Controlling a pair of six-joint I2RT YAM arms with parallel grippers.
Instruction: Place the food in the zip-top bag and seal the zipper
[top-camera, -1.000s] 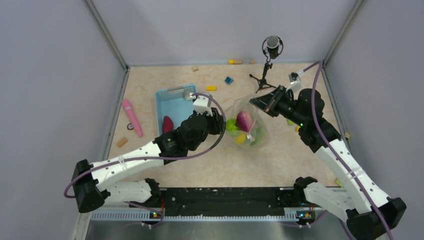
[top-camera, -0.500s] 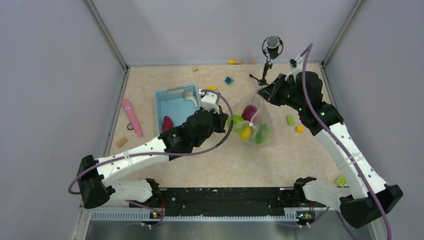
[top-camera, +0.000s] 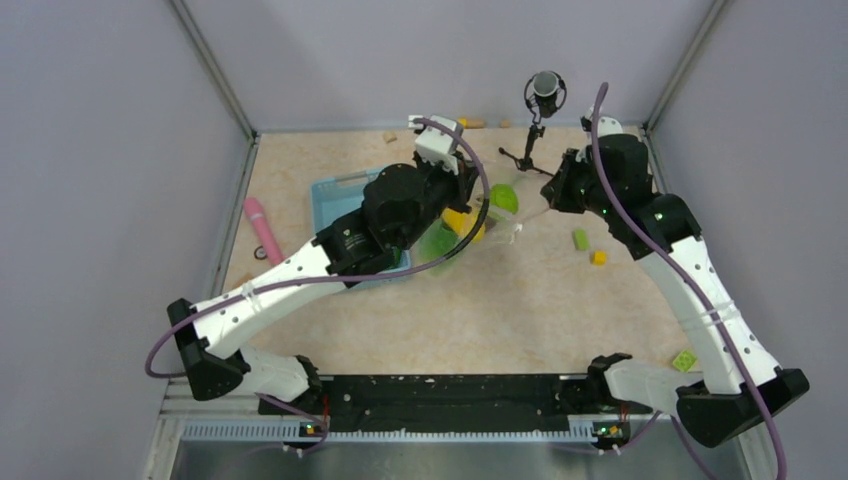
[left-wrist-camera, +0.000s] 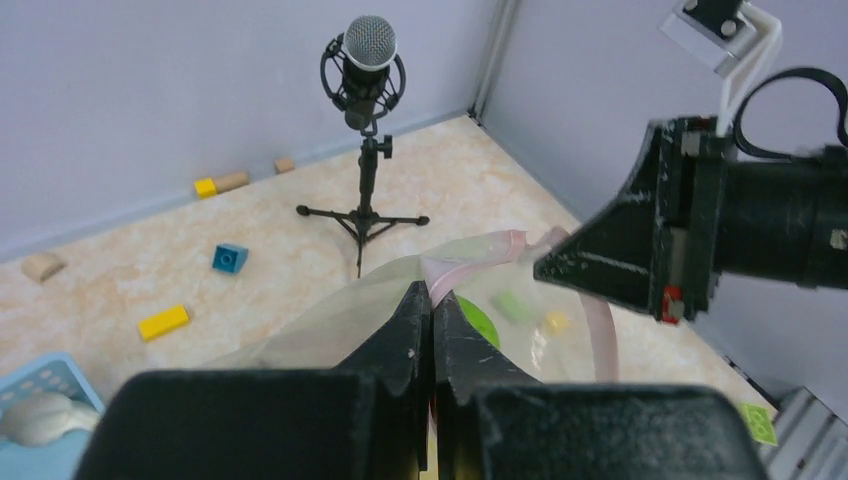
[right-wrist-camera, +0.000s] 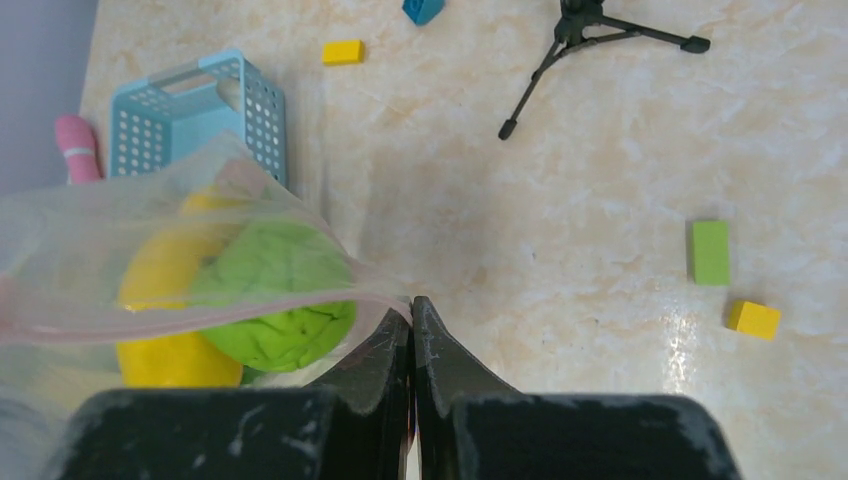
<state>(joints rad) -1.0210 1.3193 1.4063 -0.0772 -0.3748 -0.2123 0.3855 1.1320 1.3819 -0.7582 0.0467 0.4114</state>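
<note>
A: What does the bag look like, and where is it?

B: The zip-top bag (top-camera: 490, 215) is clear, crinkly plastic. It is pulled out between the two tools above the marbled surface (top-camera: 480, 310). Its thin pink-red zipper (left-wrist-camera: 475, 262) runs along the top edge from one tool to the other. The two sides of the mouth stand apart between them. Whether the bag's bottom touches the surface cannot be told.

A: How do the tools stand?

B: The left tool (left-wrist-camera: 428, 300) has its fingers pressed together, pinching the bag's edge at the zipper. The right tool (right-wrist-camera: 411, 312) faces it and is clamped just as tightly on the far end of the same edge.

A: And the containers?

B: Far to the left of the left tool, a pink stick (top-camera: 262, 232) lies on the surface. A blue basket (right-wrist-camera: 195, 110) sits nearer that tool, with a pale rounded object (left-wrist-camera: 35, 418) in it. Inside the bag, just left of the right tool's tips, a leafy green lettuce (right-wrist-camera: 275, 290) rests against a yellow citrus (right-wrist-camera: 165, 285). Other pieces are blurred by the plastic. A microphone (left-wrist-camera: 368, 60) on a tripod stands beyond both tools. To the right of the right tool, a green block (right-wrist-camera: 710, 251) and a yellow block (right-wrist-camera: 753, 319) lie apart from the bag.
</note>
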